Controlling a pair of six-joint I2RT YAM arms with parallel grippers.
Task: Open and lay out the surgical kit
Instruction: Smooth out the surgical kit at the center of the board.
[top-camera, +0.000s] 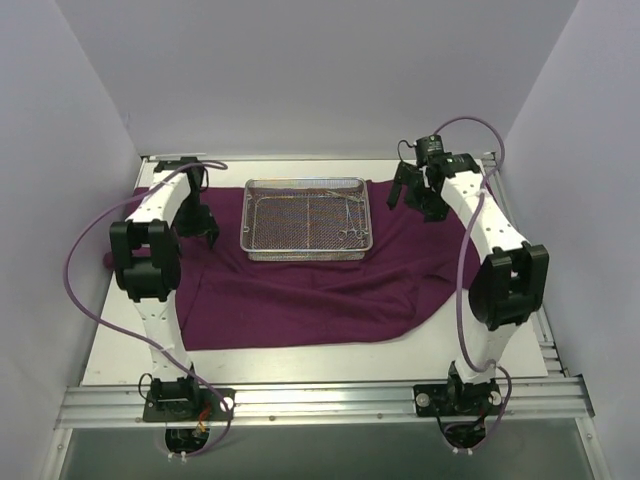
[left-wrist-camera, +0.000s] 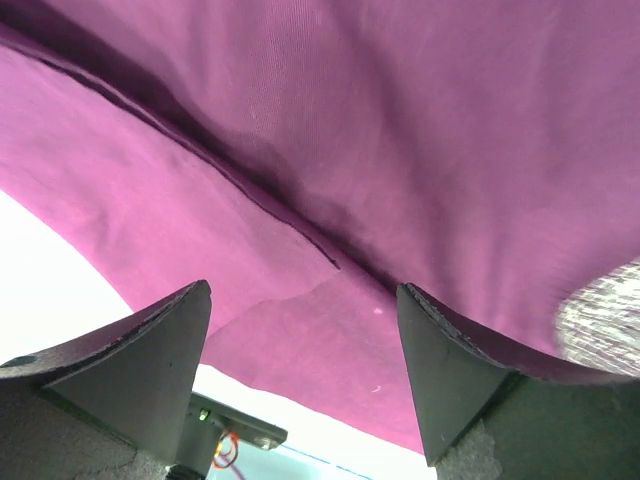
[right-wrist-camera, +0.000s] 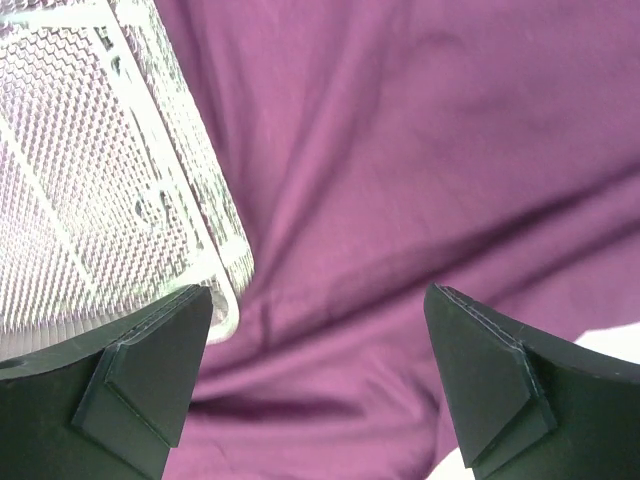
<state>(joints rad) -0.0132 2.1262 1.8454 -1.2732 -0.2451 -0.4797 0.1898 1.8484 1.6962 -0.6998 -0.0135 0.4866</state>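
Note:
The dark purple cloth wrap (top-camera: 300, 295) lies spread open over the table. On its far middle sits the silver wire-mesh tray (top-camera: 305, 218), with thin metal instruments (top-camera: 352, 226) inside at its right end. My left gripper (top-camera: 204, 228) hangs open just left of the tray, low over the cloth (left-wrist-camera: 420, 150), with nothing between its fingers (left-wrist-camera: 150, 360). A corner of the tray (left-wrist-camera: 605, 320) shows at the right edge of the left wrist view. My right gripper (top-camera: 406, 192) is open and empty just right of the tray (right-wrist-camera: 90, 180), above the wrinkled cloth (right-wrist-camera: 400, 180).
White walls close in the table on the left, back and right. Bare white tabletop (top-camera: 330, 362) shows in front of the cloth and a strip (left-wrist-camera: 40, 260) beside its left edge. The cloth's right side is bunched in folds (top-camera: 430, 270). Purple cables loop off both arms.

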